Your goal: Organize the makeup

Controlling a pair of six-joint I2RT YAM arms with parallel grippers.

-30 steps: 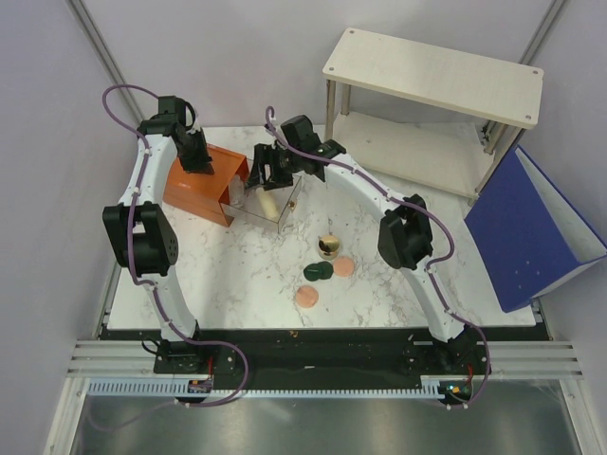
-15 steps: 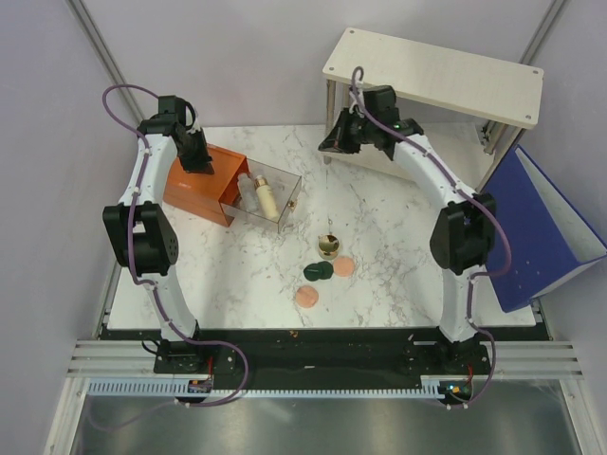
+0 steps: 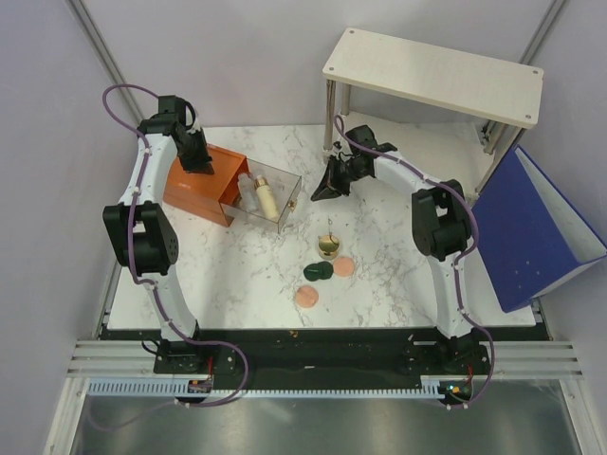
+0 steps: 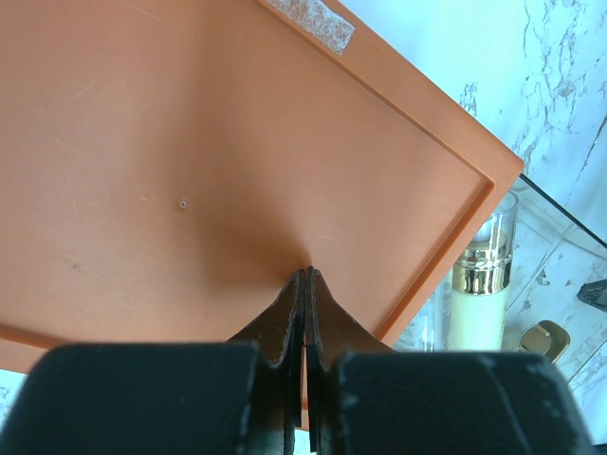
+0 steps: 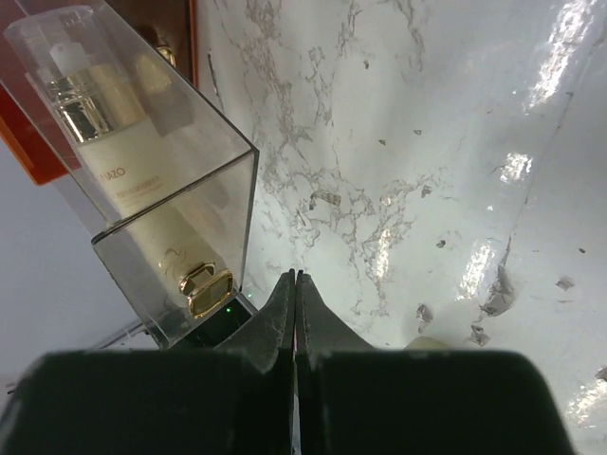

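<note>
The clear drawer (image 3: 285, 190) stands pulled out of the orange-brown box (image 3: 194, 185). In it lie a cream bottle with a gold cap (image 3: 266, 198) and a clear tube (image 3: 247, 190). On the marble sit a gold-lidded jar (image 3: 328, 248), a dark green compact (image 3: 318, 271) and two peach discs (image 3: 343, 266) (image 3: 306, 297). My left gripper (image 3: 197, 159) is shut, its tips (image 4: 304, 273) pressed on the box top (image 4: 190, 142). My right gripper (image 3: 320, 193) is shut on nothing, hovering just right of the drawer. In its wrist view the tips (image 5: 295, 275) point at bare marble beside the drawer's gold handle (image 5: 207, 289) and the bottle (image 5: 114, 161).
A white two-level shelf (image 3: 432, 71) stands at the back right, close behind the right arm. A blue box (image 3: 531, 227) leans at the table's right edge. The left wrist view shows the bottle (image 4: 482, 303) and the drawer handle (image 4: 538, 339) past the box edge.
The right arm left the drawer, swung back towards the shelf, then came down beside the drawer's right front. Its jaws went from open to shut. The left arm has not moved.
</note>
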